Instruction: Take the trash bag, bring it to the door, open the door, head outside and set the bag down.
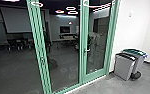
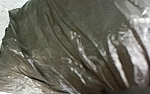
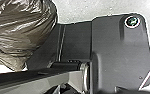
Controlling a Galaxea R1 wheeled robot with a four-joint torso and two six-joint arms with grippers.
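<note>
A glass door [image 1: 97, 42] in a green frame stands ahead in the head view, closed, with a silver handle [image 1: 87, 50] on its left side. The brown, shiny trash bag [image 2: 66, 47] is very close in the left wrist view, its folds drawn together at my left gripper [image 2: 123, 90], which is shut on it. In the right wrist view the full body of the trash bag [image 3: 21, 30] bulges beside the robot's dark base. What my right gripper's state is, I cannot make out.
Grey bins [image 1: 125, 66], one with a green lid, stand against the white wall [image 1: 134, 27] right of the door. A large glass panel [image 1: 63, 55] adjoins the door on the left. Tables and chairs show dimly in the glass.
</note>
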